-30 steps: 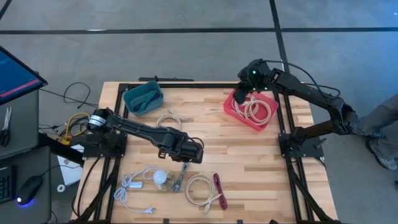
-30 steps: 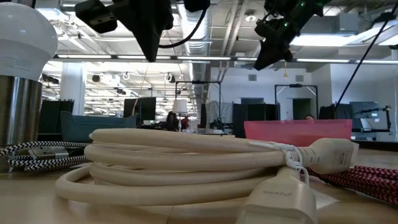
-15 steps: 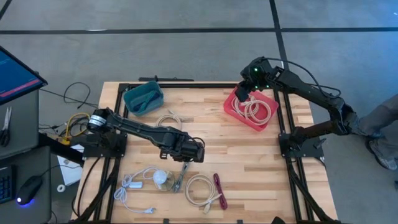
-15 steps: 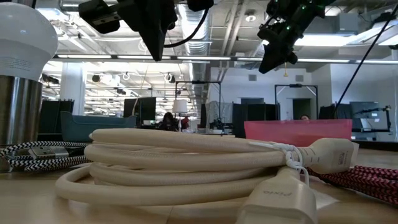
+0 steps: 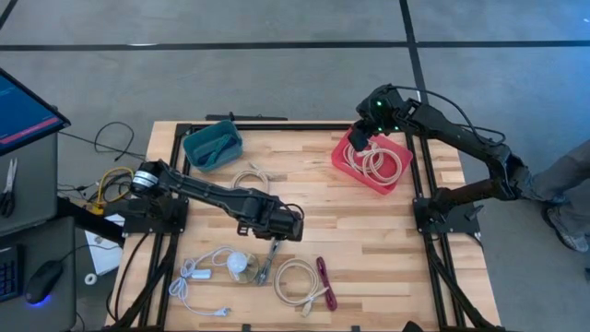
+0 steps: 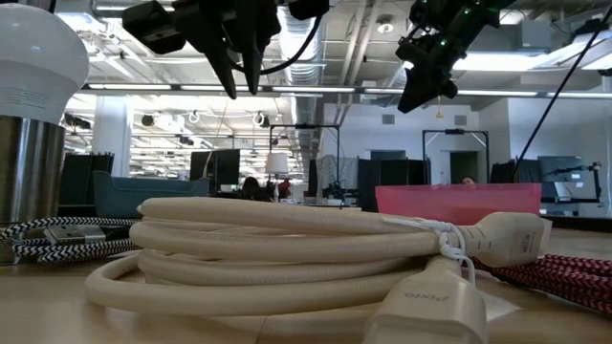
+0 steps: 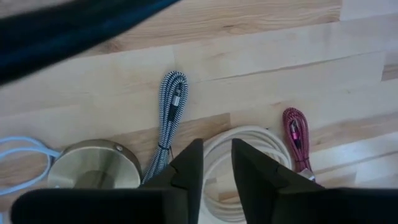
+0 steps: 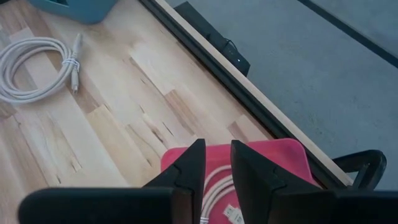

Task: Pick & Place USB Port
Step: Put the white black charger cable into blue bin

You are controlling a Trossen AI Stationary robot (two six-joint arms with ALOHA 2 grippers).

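My left gripper [image 5: 277, 242] hangs above the table's middle with its fingers a little apart and empty; the low view [image 6: 239, 81] shows it too. Below it lie a black-and-white braided cable [image 7: 169, 118], a coiled white cable [image 7: 249, 155] and a red cable [image 7: 297, 138], all flat on the wood. My right gripper [image 5: 354, 140] hangs a little open and empty over the far-left rim of the red bin [image 5: 343, 159], which holds a coiled white cable [image 5: 380, 162].
A brass-coloured round base [image 7: 93, 165] with a white bulb [image 5: 238, 264] lies beside the braided cable. A thin white cable [image 5: 198, 275] lies near the front left. A teal bin [image 5: 212, 145] stands at the far left, with a white cable coil [image 5: 249, 178] near it.
My left gripper has shifted slightly toward the table's right edge. In the low view its fingertips, closed a second ago, now stand a little apart. My right gripper has shifted slightly over the red bin.
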